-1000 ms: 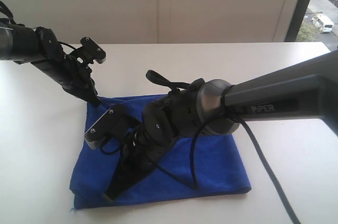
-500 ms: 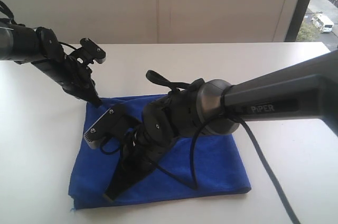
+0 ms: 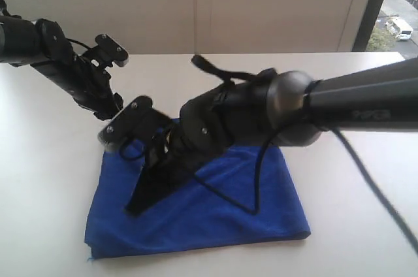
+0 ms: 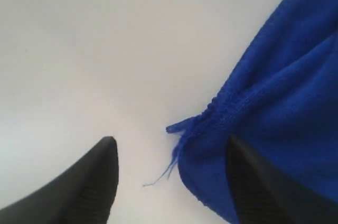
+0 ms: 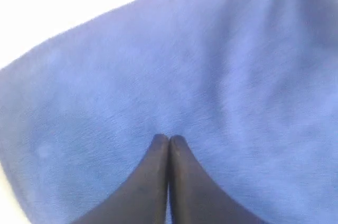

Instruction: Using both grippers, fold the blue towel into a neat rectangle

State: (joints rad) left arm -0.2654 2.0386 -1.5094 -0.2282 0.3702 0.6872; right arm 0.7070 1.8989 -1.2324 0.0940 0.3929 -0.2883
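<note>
Nearest you, the blue towel point(image 3: 215, 218) lies folded on the white table point(image 3: 52, 179), with the right gripper point(image 5: 169, 145) closed and empty over it. Behind, the left gripper point(image 4: 170, 145) stands wide open, holding nothing, astride the frayed corner: the fold looks laid, so you should next lift clear without snagging. Beyond are a pale wall point(image 3: 261, 2) and a window point(image 3: 398, 2).

Right arm point(image 3: 261, 110) across blue towel point(image 3: 261, 205), open table point(image 3: 46, 179) around
</note>
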